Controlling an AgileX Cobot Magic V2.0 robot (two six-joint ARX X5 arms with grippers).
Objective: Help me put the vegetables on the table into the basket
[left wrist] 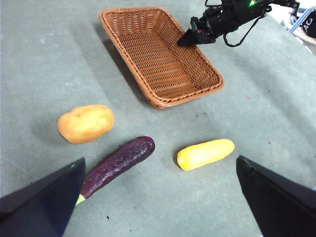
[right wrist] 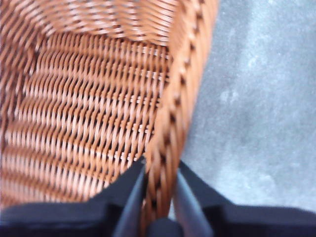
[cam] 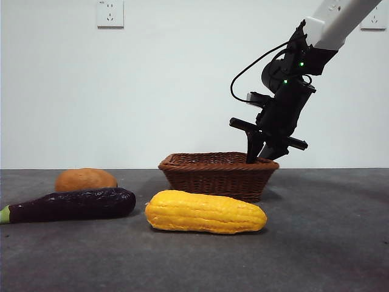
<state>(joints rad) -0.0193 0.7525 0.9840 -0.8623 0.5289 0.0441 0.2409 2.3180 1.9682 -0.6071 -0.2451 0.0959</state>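
The yellow corn cob (cam: 205, 212) (left wrist: 205, 153) lies on the table (cam: 328, 243) in front of the wicker basket (cam: 213, 176) (left wrist: 158, 54). To its left lie the dark-purple eggplant (cam: 72, 205) (left wrist: 117, 165) and, behind that, the potato (cam: 85, 179) (left wrist: 86, 123). My right gripper (cam: 260, 153) (left wrist: 190, 39) (right wrist: 160, 165) is shut on the basket's rim (right wrist: 170, 113), one jaw inside and one outside. My left gripper (left wrist: 160, 160) hangs open high above the vegetables, holding nothing. The basket has nothing in it.
A white wall with power sockets (cam: 110, 13) stands behind the table. Bare grey table surface (left wrist: 256, 108) surrounds the basket and the vegetables.
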